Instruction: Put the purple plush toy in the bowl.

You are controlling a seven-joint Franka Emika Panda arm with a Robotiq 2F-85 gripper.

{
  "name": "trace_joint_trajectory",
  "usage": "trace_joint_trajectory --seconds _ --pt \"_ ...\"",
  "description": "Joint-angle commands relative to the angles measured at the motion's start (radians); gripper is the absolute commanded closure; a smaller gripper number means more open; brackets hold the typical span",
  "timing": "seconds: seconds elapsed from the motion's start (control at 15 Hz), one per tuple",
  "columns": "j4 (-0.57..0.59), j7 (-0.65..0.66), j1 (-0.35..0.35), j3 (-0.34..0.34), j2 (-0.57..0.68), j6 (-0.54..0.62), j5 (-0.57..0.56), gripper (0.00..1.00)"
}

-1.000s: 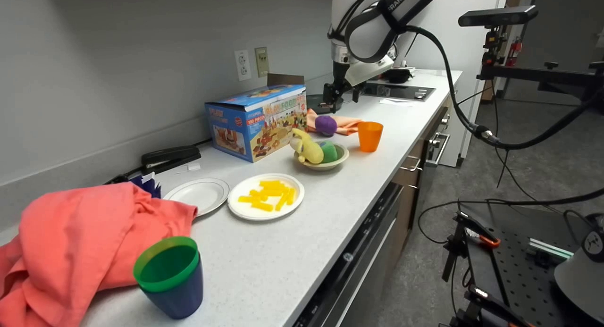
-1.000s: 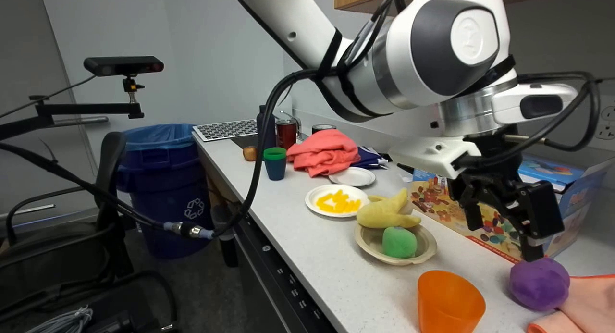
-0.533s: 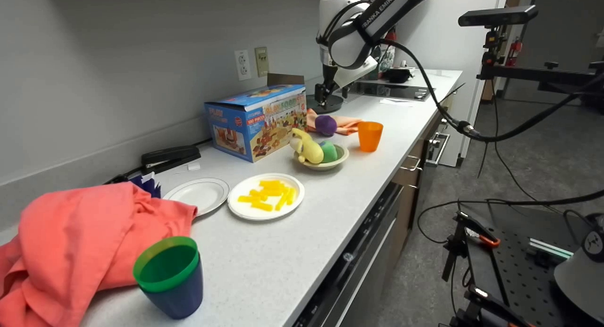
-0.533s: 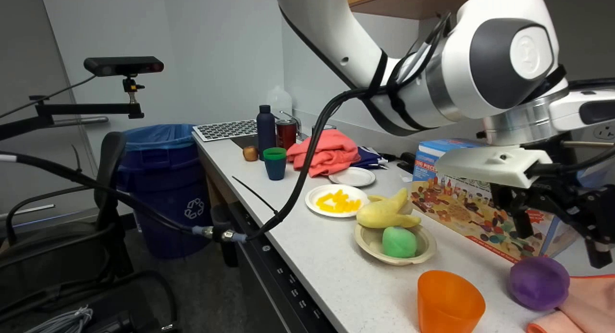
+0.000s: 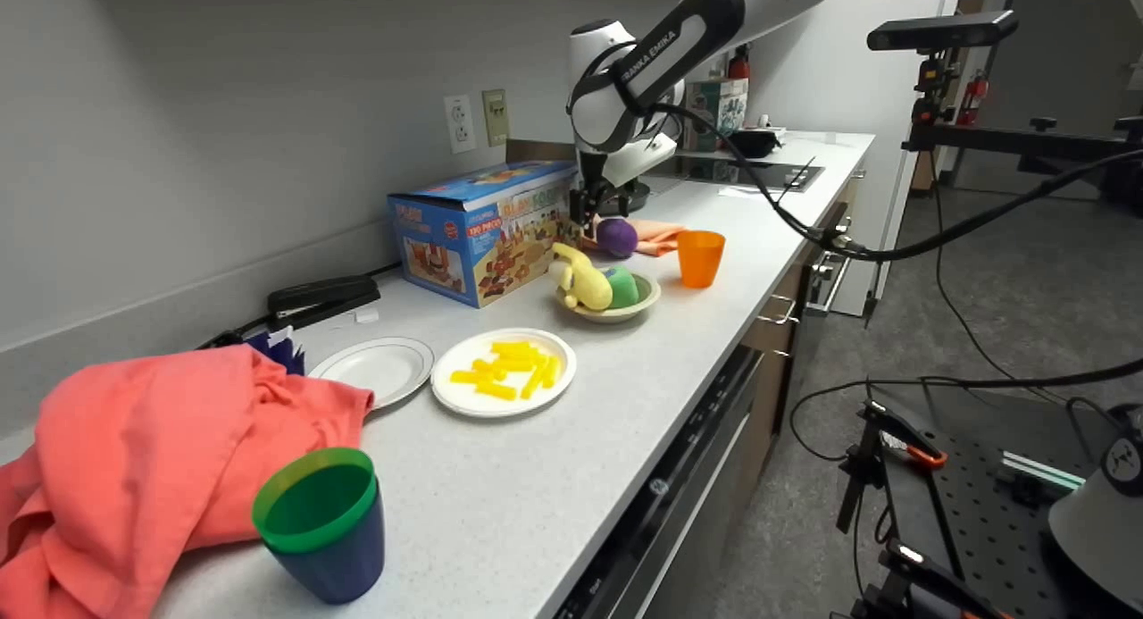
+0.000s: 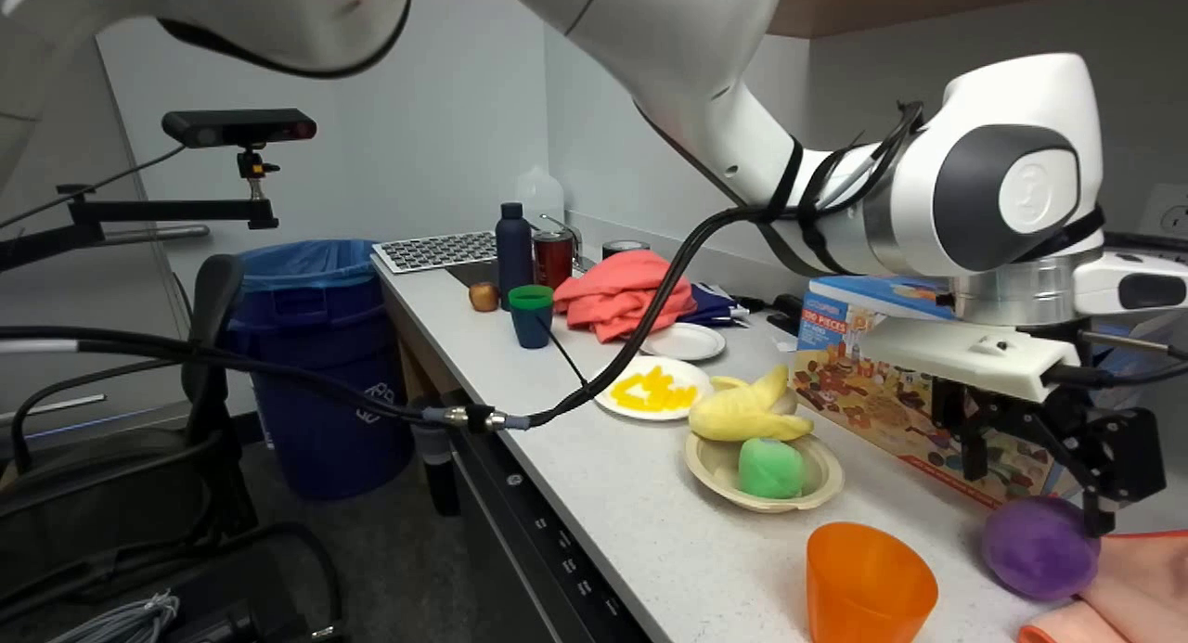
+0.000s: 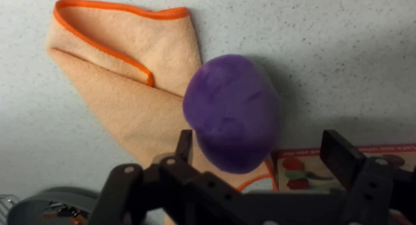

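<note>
The purple plush toy [image 5: 617, 237] is a rounded lump on the counter, partly against a peach cloth; it also shows in an exterior view [image 6: 1041, 552] and in the wrist view [image 7: 230, 108]. My gripper [image 6: 1037, 496] is open just above it, fingers pointing down. In the wrist view my open gripper [image 7: 257, 134] has one finger close beside the toy's left side and a wide gap on the right; I cannot tell whether that finger touches. The pale bowl [image 6: 822, 476] holds a yellow plush [image 6: 747, 413] and a green plush [image 6: 772, 468]; the bowl is outside the wrist view.
An orange cup [image 6: 868, 583] stands between bowl and counter edge, near the toy. A play food box [image 5: 527, 244] stands by the wall, close to my gripper. A peach cloth [image 7: 139, 118] and a dark pan [image 7: 48, 202] lie nearby. A white plate [image 5: 504, 406] holds yellow sticks.
My gripper has moved toward the wall and the box and come down to just above the purple plush toy. It stays open. The toy, bowl and cup have not moved.
</note>
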Motion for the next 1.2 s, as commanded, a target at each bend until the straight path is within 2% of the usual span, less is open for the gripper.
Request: trace_joint_trajectory --seconds 0.0,0.07,0.2,0.47,0.8,1.07,1.13 --pt "0.160 -0.104 -0.036 0.014 0.099 -0.135 0.040 0.00" --pt "0.184 -0.120 -0.040 0.011 0.114 -0.163 0.035 0.00" --pt "0.226 -0.150 -0.050 0.007 0.140 -0.212 0.025 0.26" --pt "0.290 -0.229 -0.078 0.005 0.165 -0.288 0.012 0.58" --pt "0.313 -0.317 -0.072 0.023 0.147 -0.330 0.002 0.91" --pt "0.235 -0.406 -0.025 0.056 0.080 -0.280 -0.027 0.98" --pt "0.223 -0.434 -0.015 0.064 0.070 -0.271 -0.037 0.95"
